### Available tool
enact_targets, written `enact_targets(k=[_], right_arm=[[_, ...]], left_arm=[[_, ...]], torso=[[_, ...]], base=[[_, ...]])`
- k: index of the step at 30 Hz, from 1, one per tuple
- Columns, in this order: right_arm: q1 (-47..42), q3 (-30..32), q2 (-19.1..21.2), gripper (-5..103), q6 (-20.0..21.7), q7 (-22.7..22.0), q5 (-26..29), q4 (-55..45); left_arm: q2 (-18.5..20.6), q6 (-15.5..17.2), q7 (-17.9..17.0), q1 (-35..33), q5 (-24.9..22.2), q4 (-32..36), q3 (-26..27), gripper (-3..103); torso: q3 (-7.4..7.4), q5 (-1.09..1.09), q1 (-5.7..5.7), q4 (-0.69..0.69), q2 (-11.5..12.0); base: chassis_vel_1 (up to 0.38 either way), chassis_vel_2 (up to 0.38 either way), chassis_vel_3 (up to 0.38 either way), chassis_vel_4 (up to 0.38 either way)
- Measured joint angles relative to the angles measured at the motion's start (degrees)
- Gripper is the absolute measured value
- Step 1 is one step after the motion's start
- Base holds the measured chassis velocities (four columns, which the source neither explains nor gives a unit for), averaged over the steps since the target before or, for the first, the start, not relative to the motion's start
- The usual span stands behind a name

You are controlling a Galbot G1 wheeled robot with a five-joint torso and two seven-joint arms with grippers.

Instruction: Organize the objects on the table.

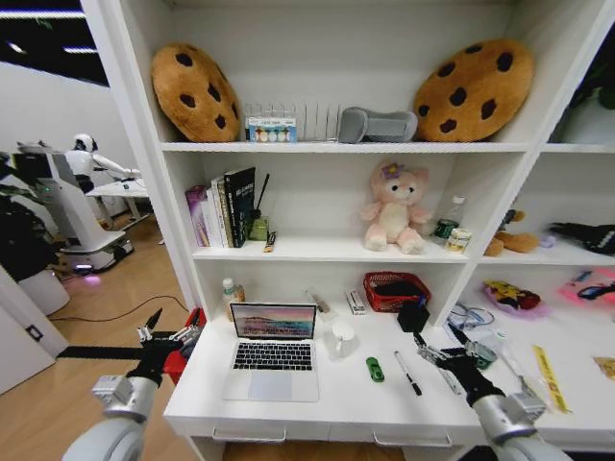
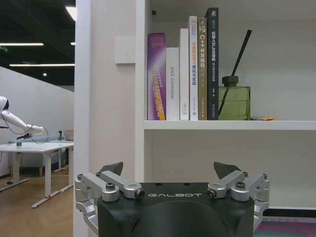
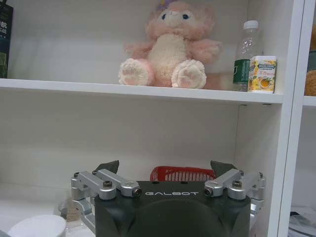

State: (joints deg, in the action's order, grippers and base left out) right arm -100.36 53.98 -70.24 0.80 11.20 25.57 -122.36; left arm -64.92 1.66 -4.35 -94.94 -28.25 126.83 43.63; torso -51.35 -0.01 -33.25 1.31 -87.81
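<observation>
An open silver laptop point(image 1: 274, 351) sits on the white table point(image 1: 336, 405), left of centre. A white mug point(image 1: 342, 338) stands to its right, then a small green toy car point(image 1: 375, 369) and a black-and-white marker pen point(image 1: 407, 373). My left gripper point(image 1: 168, 328) hovers open and empty off the table's left end, beside the laptop; the left wrist view shows the left gripper point(image 2: 170, 169) with its fingers spread wide. My right gripper point(image 1: 432, 351) hangs open above the table just right of the pen; in the right wrist view the right gripper point(image 3: 165, 168) is empty and faces the red basket point(image 3: 182, 173).
A red basket point(image 1: 396, 290) and a black object point(image 1: 413, 315) stand at the table's back. Shelves above hold books point(image 1: 226, 206), a pink plush point(image 1: 392, 208) and cookie cushions point(image 1: 195, 91). Cables and a yellow strip point(image 1: 548, 376) lie at right. A red item point(image 1: 195, 320) sits by the left edge.
</observation>
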Motion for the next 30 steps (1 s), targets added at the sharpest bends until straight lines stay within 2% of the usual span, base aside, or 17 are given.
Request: enact_targets(k=[12, 14, 17, 19, 20, 23, 24, 26, 27, 28, 29, 30], right_arm=[[0.23, -0.41, -0.06, 100, -0.14, -0.01, -0.21, 0.10], [0.24, -0.46, -0.05, 100, -0.20, -0.03, -0.18, 0.10], [0.24, -0.50, -0.05, 100, -0.26, -0.09, -0.16, 0.07], [0.24, -0.55, -0.08, 100, -0.30, -0.41, -0.15, -0.14], [0.24, -0.55, -0.08, 100, -0.30, -0.41, -0.15, -0.14], [0.16, -0.58, -0.32, 100, -0.34, -1.03, -0.45, -0.06], [0.16, -0.58, -0.32, 100, -0.34, -1.03, -0.45, -0.06], [-0.27, -0.57, -0.92, 100, -0.66, -1.23, -1.07, 0.41], [-0.27, -0.57, -0.92, 100, -0.66, -1.23, -1.07, 0.41], [-0.44, -0.57, -1.27, 100, -0.89, -1.26, -1.26, 0.62], [-0.53, -0.58, -1.61, 100, -1.20, -1.27, -1.57, 0.99], [-0.53, -0.65, -2.03, 100, -1.54, -1.28, -1.84, 1.49]], left_arm=[[-0.30, -0.14, 0.09, -0.67, 0.11, 0.01, 0.27, 102], [-0.27, -0.16, 0.09, -0.68, 0.11, 0.02, 0.31, 93], [-0.24, -0.17, 0.10, -0.69, 0.12, 0.03, 0.34, 87], [-0.09, -0.18, 0.12, -0.68, 0.27, 0.04, 0.31, 76], [-0.09, -0.18, 0.12, -0.68, 0.27, 0.04, 0.31, 76], [0.65, -0.23, 0.51, -0.96, 1.32, 0.04, -0.28, 60], [0.65, -0.23, 0.51, -0.96, 1.32, 0.04, -0.28, 60], [3.43, -0.24, 1.09, -1.59, 1.33, -0.11, -0.37, 48], [3.43, -0.24, 1.09, -1.59, 1.33, -0.11, -0.37, 48], [5.67, -0.23, 1.38, -1.91, 1.13, -0.31, -0.28, 43], [9.09, -0.24, 1.65, -2.45, 0.85, -0.46, -0.24, 38], [14.14, -0.25, 1.97, -2.72, 0.52, -0.59, -0.58, 32]], torso=[[0.00, 0.00, 0.01, -0.01, 0.00], [0.00, 0.01, 0.00, -0.02, 0.00], [0.00, 0.01, 0.00, -0.01, 0.00], [0.00, 0.00, 0.00, -0.01, 0.00], [0.00, 0.00, 0.00, -0.01, 0.00], [-0.01, 0.00, -0.02, -0.02, 0.01], [-0.01, 0.00, -0.02, -0.02, 0.01], [0.01, 0.00, 0.01, -0.01, -0.01], [0.01, 0.00, 0.01, -0.01, -0.01], [0.01, 0.00, 0.02, -0.01, -0.01], [0.01, 0.00, 0.03, -0.01, -0.02], [0.01, 0.01, 0.03, -0.02, -0.02]], base=[[-0.112, 0.115, 0.121, -0.108], [-0.071, 0.086, 0.084, -0.069], [-0.024, 0.029, 0.024, -0.023], [0.000, 0.000, 0.000, 0.000], [0.000, 0.000, 0.000, 0.000], [0.000, 0.000, 0.000, 0.000], [0.000, 0.000, 0.000, 0.000], [0.000, 0.000, 0.000, 0.000], [0.000, 0.000, 0.000, 0.000], [0.000, 0.000, 0.000, 0.000], [0.000, 0.000, 0.000, 0.000], [0.000, 0.000, 0.000, 0.000]])
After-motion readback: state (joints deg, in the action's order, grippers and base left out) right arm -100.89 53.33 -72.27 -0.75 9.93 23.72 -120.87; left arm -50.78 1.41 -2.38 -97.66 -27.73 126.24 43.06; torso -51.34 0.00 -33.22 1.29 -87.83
